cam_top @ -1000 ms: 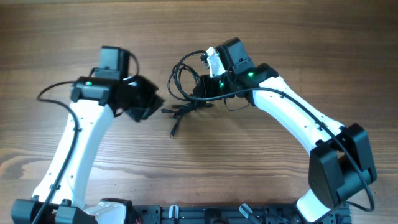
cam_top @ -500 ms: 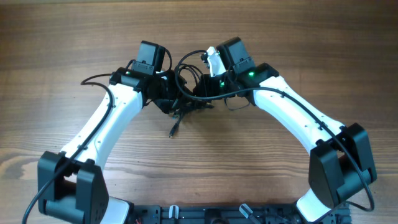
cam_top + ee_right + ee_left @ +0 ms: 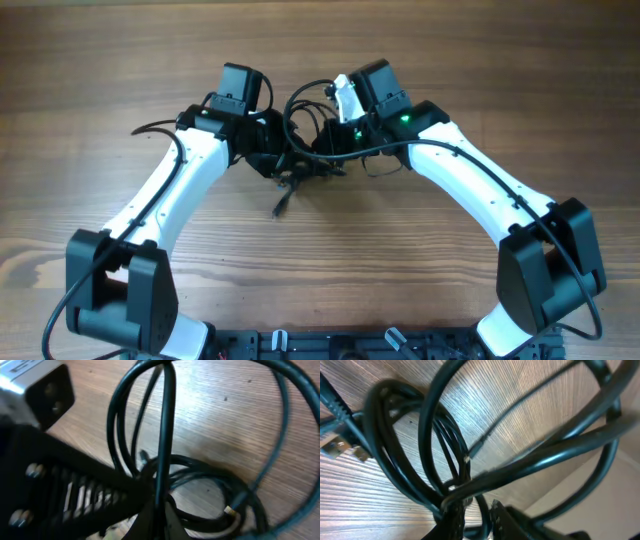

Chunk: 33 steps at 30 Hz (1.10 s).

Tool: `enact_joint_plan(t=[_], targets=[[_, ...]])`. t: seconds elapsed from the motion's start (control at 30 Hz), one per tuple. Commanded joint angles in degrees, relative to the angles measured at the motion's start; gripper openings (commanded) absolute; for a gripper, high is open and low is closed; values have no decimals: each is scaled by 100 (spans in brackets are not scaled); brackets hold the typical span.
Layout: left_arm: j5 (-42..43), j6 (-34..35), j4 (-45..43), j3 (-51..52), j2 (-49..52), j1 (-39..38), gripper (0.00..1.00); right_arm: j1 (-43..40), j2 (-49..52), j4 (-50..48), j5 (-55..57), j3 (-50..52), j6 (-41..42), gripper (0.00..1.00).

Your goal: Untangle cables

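The cables (image 3: 298,112) lie as a tangle of black loops at the table's back middle, with one plug end (image 3: 279,210) trailing toward the front. My right gripper (image 3: 322,150) is shut on one strand (image 3: 165,420), which runs straight up out of its jaws (image 3: 161,515). My left gripper (image 3: 283,165) has come in from the left and is pushed into the same bundle. In the left wrist view it (image 3: 480,520) stands narrowly open, with a strand (image 3: 482,507) in the gap between its fingers. A metallic plug (image 3: 335,447) lies at the left.
The bare wooden table (image 3: 120,60) stretches all round the bundle. A black base rail (image 3: 330,345) runs along the front edge. The left arm's own wire (image 3: 150,130) loops out to the left. The left gripper's black body (image 3: 75,495) fills the right wrist view's left side.
The left arm swung right from beside the tangle until its gripper reached into the cables, then settled. The right arm and the strand it holds stayed put.
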<state>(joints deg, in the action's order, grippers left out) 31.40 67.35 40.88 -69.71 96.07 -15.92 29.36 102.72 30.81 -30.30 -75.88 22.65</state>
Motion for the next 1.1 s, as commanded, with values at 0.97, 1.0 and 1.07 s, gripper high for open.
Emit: enact_joint_plan(t=[0.97, 1.0, 1.07], targets=[[2262, -367, -363, 15, 636, 533, 23, 35, -179, -33, -520, -127, -13, 4], [2256, -402, -363, 15, 636, 516, 24, 35, -179, -35, -527, -127, -11, 4], [2238, -415, -363, 17, 638, 481, 25, 35, -179, -57, -586, -127, -9, 4]])
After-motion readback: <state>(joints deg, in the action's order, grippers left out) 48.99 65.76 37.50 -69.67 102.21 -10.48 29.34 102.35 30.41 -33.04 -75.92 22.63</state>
